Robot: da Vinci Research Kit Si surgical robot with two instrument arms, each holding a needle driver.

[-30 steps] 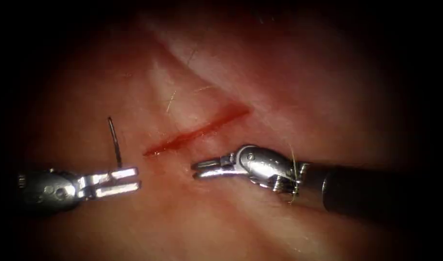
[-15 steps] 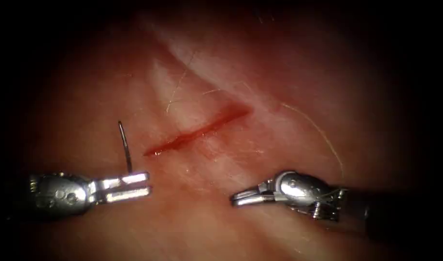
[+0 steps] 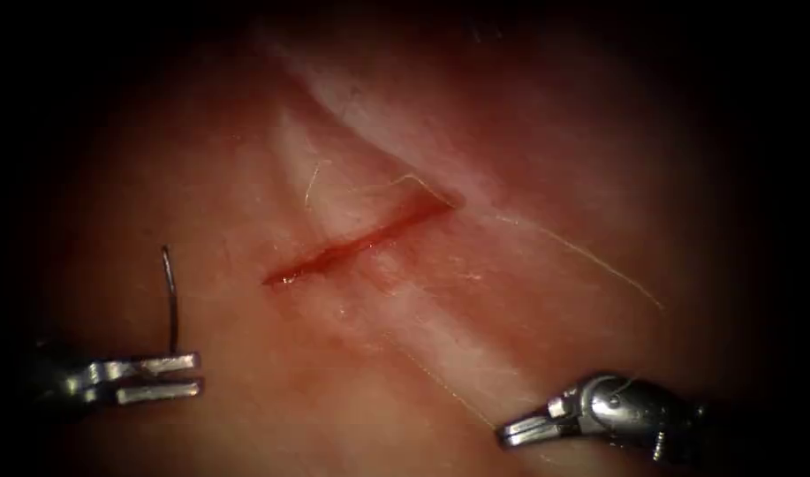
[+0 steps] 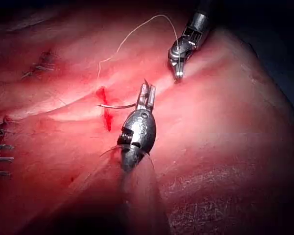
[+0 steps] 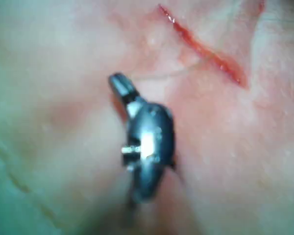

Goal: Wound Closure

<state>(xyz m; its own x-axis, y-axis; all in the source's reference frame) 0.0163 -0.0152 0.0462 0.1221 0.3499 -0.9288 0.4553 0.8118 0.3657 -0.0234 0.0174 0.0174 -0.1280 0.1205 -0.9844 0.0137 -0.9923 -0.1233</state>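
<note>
The red cut (image 3: 360, 238) runs slantwise across the tissue (image 3: 510, 221). To its lower left, my left tool (image 3: 198, 374) is shut on the curved needle (image 3: 170, 300) near one end. The needle stands up free of the tissue. My right tool (image 3: 506, 435) lies to the lower right of the cut, jaws closed, with the pale thread (image 3: 581, 256) running from the cut's right end towards it. The left wrist view has the left tool (image 4: 148, 90) holding the needle (image 4: 115, 105) beside the cut (image 4: 105, 110), and the thread (image 4: 137, 29) arcing to the right tool (image 4: 179, 73).
Older stitches (image 4: 0, 147) lie on the tissue at the left of the left wrist view. A pale ridge of tissue (image 3: 334, 115) rises behind the cut. The right wrist view has the right tool (image 5: 118, 83) just short of the cut (image 5: 201, 49).
Both tools have drawn away from the cut: the left went down and left with the needle, the right down and right. The thread now lies straighter across the tissue.
</note>
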